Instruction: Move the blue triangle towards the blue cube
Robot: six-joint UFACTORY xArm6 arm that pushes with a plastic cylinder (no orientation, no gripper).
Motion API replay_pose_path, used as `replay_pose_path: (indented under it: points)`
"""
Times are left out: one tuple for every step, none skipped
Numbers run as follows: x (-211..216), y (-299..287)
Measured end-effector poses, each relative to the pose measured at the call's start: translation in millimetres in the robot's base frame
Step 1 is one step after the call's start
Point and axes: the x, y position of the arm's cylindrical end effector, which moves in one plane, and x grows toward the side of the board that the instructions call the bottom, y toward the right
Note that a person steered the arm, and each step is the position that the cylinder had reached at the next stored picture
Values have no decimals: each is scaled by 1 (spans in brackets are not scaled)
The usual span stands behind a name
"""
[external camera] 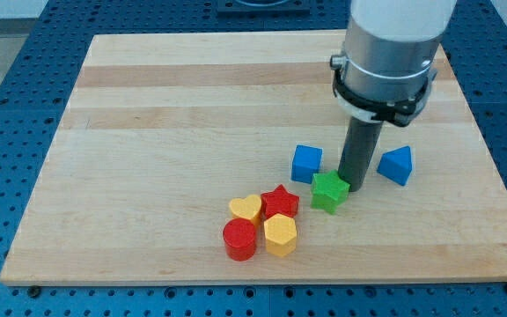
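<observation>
The blue triangle (395, 165) lies on the wooden board toward the view's right. The blue cube (306, 163) sits to its left, about a hundred pixels away. My tip (354, 184) stands between the two, slightly nearer the triangle and apart from it. The tip's lower end is close behind the green star (330, 191); I cannot tell if they touch.
A cluster sits below and left of the cube: a red star (280, 202), a yellow heart (246, 208), a red cylinder (239, 239) and a yellow hexagon (280, 234). The board's right edge (491, 167) is near the triangle. The arm's grey body (387, 53) hangs above.
</observation>
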Motion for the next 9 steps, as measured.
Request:
replay_pose_path:
  points:
    - [12, -11]
    - [26, -18]
    - [41, -19]
    - [45, 6]
    - [39, 82]
    - [11, 163]
    - [-25, 161]
    - [-36, 124]
    - [-31, 88]
